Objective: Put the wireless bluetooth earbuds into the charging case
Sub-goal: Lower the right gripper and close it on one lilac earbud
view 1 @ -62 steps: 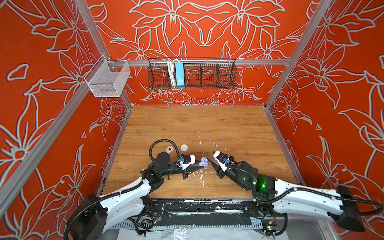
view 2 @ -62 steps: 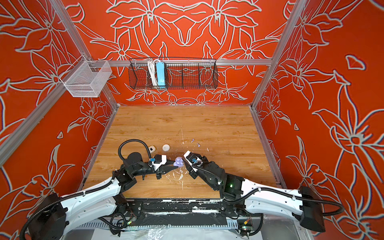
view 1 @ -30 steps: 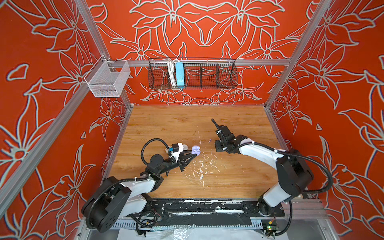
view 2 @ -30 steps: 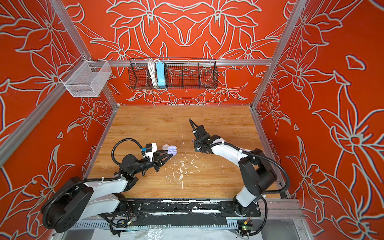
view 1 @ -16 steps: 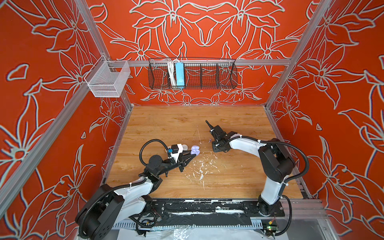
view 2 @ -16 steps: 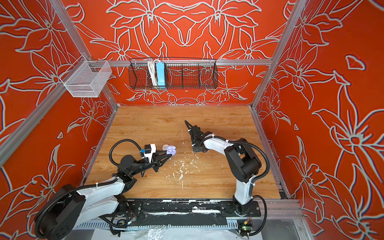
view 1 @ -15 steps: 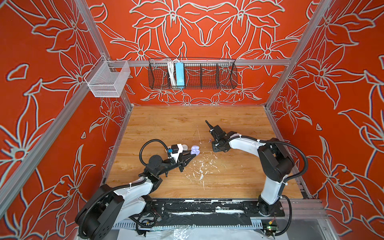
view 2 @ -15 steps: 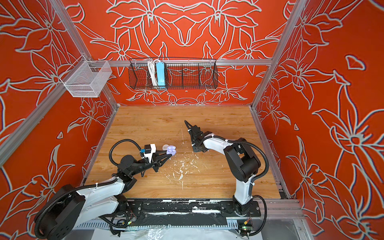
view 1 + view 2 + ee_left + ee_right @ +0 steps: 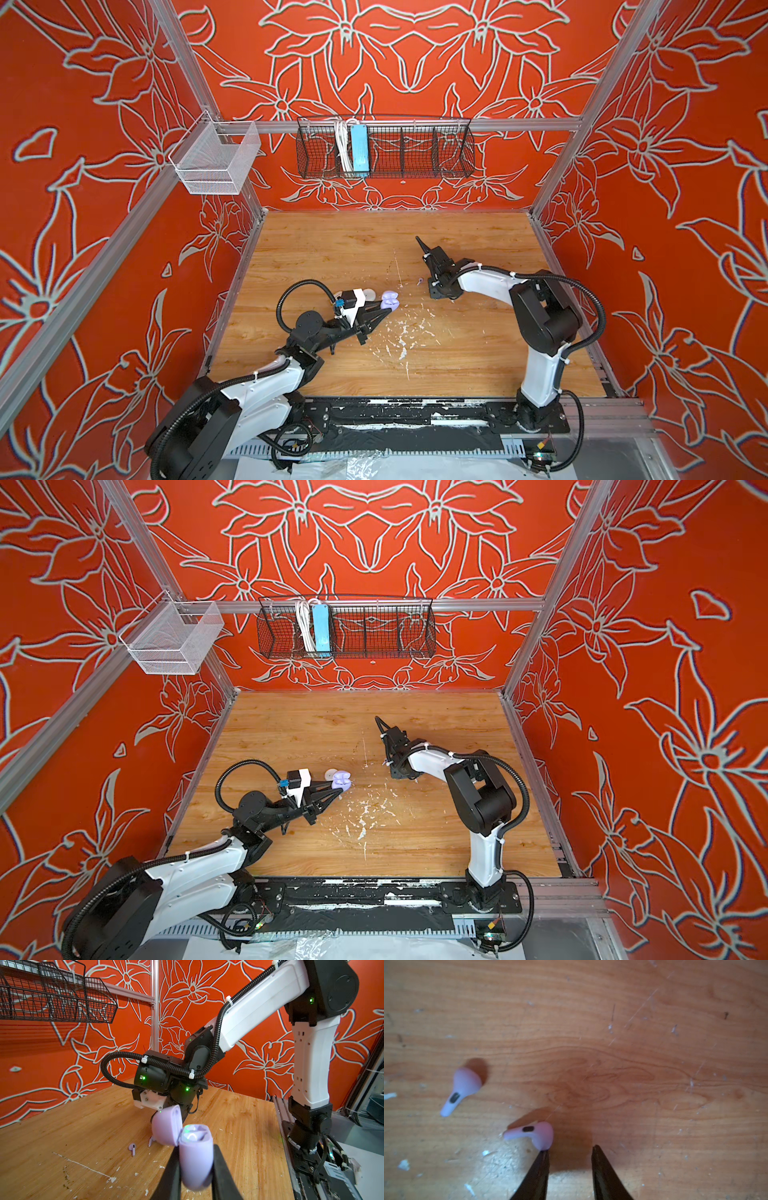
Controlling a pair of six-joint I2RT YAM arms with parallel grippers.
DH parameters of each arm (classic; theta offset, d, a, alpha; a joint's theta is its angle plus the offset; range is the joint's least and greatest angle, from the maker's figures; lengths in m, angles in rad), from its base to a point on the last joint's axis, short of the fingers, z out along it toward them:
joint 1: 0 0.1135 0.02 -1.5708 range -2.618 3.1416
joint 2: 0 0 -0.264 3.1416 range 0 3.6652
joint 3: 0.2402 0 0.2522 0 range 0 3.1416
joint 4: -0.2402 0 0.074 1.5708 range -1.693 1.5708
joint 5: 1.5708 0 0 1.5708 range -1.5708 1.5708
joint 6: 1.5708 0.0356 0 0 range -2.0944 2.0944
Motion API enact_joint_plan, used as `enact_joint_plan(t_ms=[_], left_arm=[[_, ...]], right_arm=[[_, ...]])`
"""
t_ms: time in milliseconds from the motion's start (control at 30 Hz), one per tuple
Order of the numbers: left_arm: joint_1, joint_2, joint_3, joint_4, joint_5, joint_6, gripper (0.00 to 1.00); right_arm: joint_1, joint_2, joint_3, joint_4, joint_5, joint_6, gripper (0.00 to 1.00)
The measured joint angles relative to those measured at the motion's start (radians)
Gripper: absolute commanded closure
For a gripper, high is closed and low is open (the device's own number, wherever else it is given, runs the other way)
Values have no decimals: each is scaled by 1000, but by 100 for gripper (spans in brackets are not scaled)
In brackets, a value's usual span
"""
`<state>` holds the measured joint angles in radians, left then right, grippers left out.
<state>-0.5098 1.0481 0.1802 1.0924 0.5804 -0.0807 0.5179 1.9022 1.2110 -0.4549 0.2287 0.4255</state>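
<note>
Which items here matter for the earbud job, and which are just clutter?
Job: lavender charging case, lid open, in the left hand; two lavender earbuds on the table; right hand, open, beside one.
Clutter: black wire basket with blue power strip and white cable; white mesh basket; cream round item; paint flecks.

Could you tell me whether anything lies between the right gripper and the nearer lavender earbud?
Nothing visible does. The right gripper hangs open over the wooden table, and the nearer lavender earbud lies right at one jaw's tip, outside the gap. The other earbud lies further off, apart from both.
</note>
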Motion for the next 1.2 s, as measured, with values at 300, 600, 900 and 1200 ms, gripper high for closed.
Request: enact_joint_plan(t_ms=[300, 600, 900, 1200], left_arm=[[-2, -10, 0, -11, -4, 10, 100], [-2, -17, 0, -16, -5, 14, 100], [-3, -24, 0, -20, -7, 14, 100], [-8, -28, 0, -26, -6, 21, 100]], right_arm=[[-15, 45, 51, 29, -7, 0, 67], [-15, 77, 95, 29, -16, 0, 68], [-15, 24, 64, 6, -20, 1, 68], [-15, -58, 51, 45, -116, 17, 66]])
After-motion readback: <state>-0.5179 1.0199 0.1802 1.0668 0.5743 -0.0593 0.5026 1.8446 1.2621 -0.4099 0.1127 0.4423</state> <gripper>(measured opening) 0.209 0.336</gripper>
